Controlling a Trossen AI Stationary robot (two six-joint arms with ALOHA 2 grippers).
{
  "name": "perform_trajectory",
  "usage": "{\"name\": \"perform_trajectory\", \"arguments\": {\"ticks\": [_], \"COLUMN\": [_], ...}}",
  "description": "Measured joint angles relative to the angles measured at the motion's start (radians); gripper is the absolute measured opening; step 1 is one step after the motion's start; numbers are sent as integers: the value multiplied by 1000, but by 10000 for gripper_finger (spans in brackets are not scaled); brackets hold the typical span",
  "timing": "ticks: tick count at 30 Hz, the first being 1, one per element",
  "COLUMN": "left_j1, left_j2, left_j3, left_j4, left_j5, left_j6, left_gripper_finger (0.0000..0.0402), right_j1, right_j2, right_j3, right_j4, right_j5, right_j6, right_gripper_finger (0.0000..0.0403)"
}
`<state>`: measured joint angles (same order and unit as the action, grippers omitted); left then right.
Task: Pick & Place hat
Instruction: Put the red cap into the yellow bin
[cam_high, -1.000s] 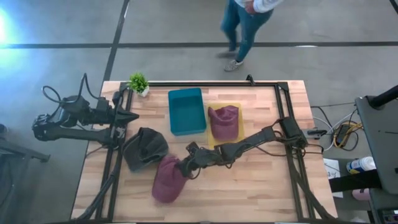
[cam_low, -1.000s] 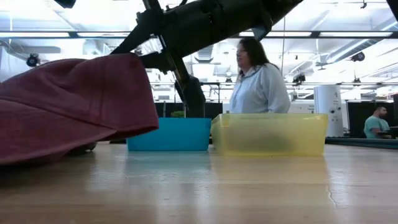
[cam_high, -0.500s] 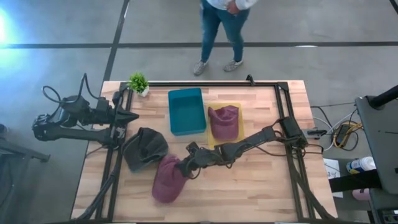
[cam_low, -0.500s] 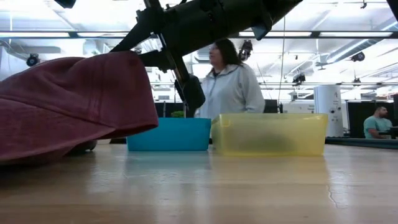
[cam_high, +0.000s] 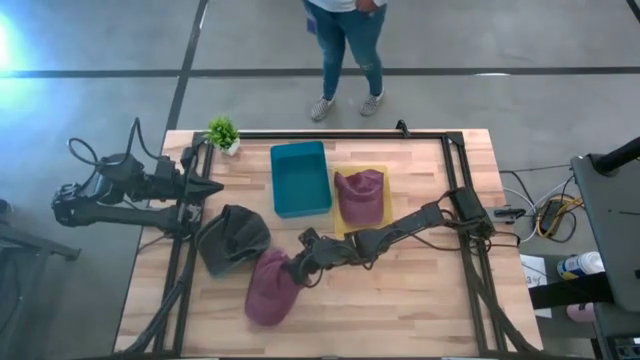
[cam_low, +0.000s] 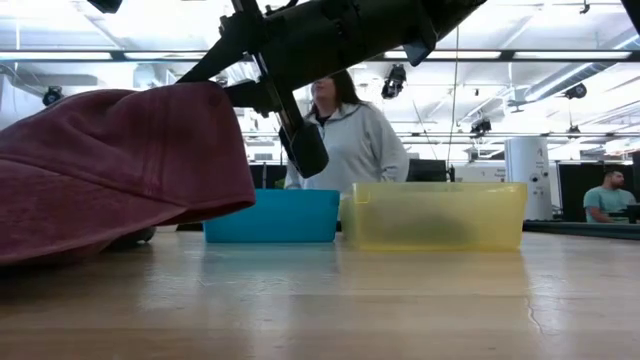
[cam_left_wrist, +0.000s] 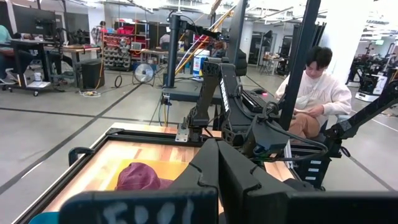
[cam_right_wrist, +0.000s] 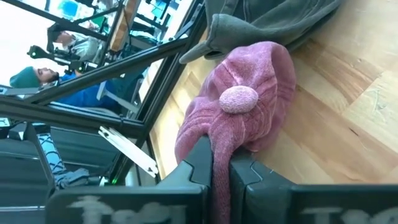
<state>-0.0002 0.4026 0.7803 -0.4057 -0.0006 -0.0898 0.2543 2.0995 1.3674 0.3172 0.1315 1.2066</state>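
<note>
I am looking down on the table (cam_high: 420, 300) with the right gripper (cam_high: 296, 268) reaching across to the near-left part of the wood, where it is clenching the edge of a maroon hat (cam_high: 268, 290). In the right wrist view the two dark fingers (cam_right_wrist: 202, 163) are pinching a fold of the maroon fabric between them, with the hat's top button facing the camera and the rest of the hat lying on the wood. In the low view the hat (cam_low: 120, 170) is filling the left side, its far edge lifted under the arm while the near part is resting on the table.

A grey hat (cam_high: 232, 238) is lying just beside the maroon one, toward the left arm. A blue bin (cam_high: 300, 178) and a yellow bin (cam_high: 380, 228) are sitting side by side farther back; the yellow one is holding another maroon hat (cam_high: 360, 196). A small plant (cam_high: 222, 132) is standing at the far-left corner.

The left gripper (cam_high: 212, 186) is waiting over the table's left edge, fingers pressed together. A person (cam_high: 348, 50) is standing beyond the far edge.
</note>
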Motion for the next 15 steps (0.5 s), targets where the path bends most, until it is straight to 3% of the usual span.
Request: {"name": "perform_trajectory", "arguments": {"ticks": [15], "left_j1": [0], "left_j2": [0], "left_j3": [0], "left_j4": [0], "left_j5": [0], "left_j6": [0], "left_gripper_finger": [0], "right_j1": [0], "right_j2": [0], "right_j3": [0], "right_j4": [1], "right_j5": [-27], "right_j6": [-5], "right_gripper_finger": [8]}}
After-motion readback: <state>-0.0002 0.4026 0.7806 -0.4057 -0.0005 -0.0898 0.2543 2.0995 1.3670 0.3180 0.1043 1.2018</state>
